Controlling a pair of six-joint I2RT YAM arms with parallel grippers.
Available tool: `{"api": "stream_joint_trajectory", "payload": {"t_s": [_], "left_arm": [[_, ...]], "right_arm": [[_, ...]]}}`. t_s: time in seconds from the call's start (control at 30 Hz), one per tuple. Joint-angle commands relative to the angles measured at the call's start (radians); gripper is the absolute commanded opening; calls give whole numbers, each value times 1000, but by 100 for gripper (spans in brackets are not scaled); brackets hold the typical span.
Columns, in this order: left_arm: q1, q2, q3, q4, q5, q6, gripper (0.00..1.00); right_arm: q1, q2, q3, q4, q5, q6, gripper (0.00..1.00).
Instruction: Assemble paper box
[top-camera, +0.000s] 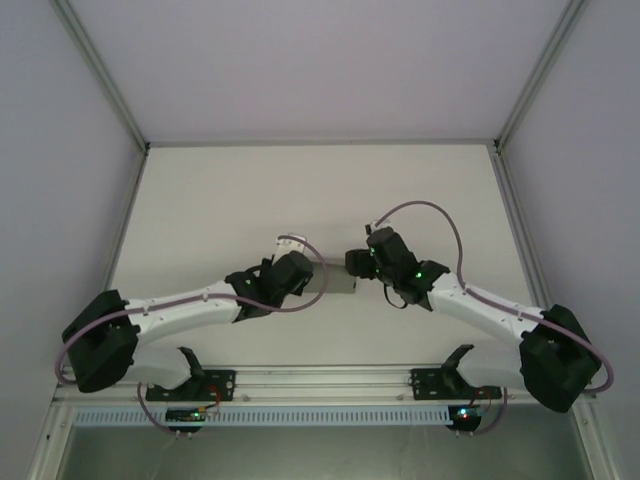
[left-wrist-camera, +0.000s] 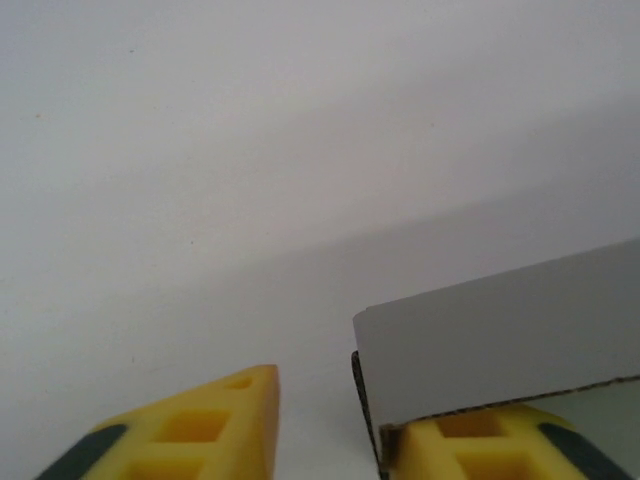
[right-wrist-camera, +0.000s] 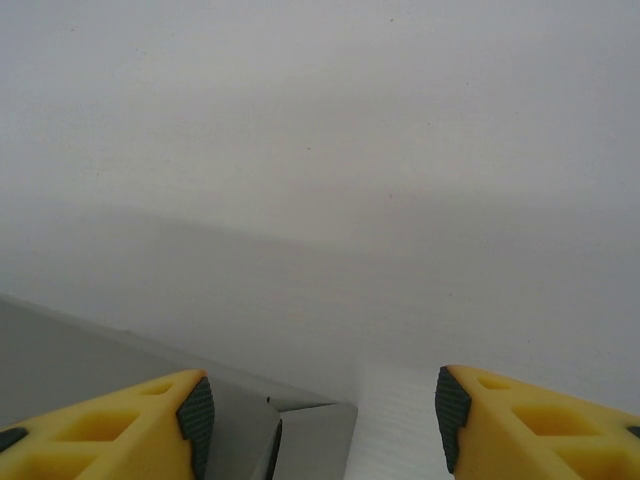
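At the middle of the surface (top-camera: 250, 200), between the two arms, the paper box (top-camera: 338, 284) lies as a grey cardboard piece with a claw at either end. The left claw (left-wrist-camera: 330, 415) is released, its yellow fingers partly apart. A raised cardboard panel stands against the finger (left-wrist-camera: 470, 445) at the right of its wrist view, though I cannot tell whether it presses on it. The right claw (right-wrist-camera: 320, 410) is likewise released. A folded corner of the cardboard sits between its fingers, close to the one at the left of that view, with nothing pinched. I judge the step in hand to be folding: walls look partly up, but the box is not closed. The next move probably calls for one claw to steady a wall while the other closes on a flap and turns it over gently, since thin card creases easily.
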Motion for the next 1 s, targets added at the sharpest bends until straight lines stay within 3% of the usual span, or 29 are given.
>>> {"api": "stream_joint_trajectory", "payload": {"t_s": [0.0, 0.13, 0.3, 0.37, 0.5, 0.63, 0.8, 0.97], "left_arm": [[11, -52, 16, -97, 155, 48, 40], [80, -116, 28, -123, 314, 94, 64], [118, -168, 28, -135, 424, 160, 86], [121, -182, 33, -128, 480, 170, 100], [150, -170, 74, -110, 516, 89, 100], [295, -95, 131, -126, 681, -42, 100], [394, -37, 100, -34, 802, -68, 99], [456, -8, 28, 29, 913, -102, 78]], "right_arm": [[19, 23, -54, -44, 55, 31, 62], [35, 25, -66, -53, 77, 45, 62], [39, 25, -88, -44, 76, 64, 61], [38, 26, -99, -39, 76, 73, 61], [43, 42, -112, -32, 74, 79, 60], [42, 62, -116, -24, 58, 82, 60], [42, 68, -122, -17, 36, 78, 59], [41, 62, -138, -15, 30, 79, 59]]}}
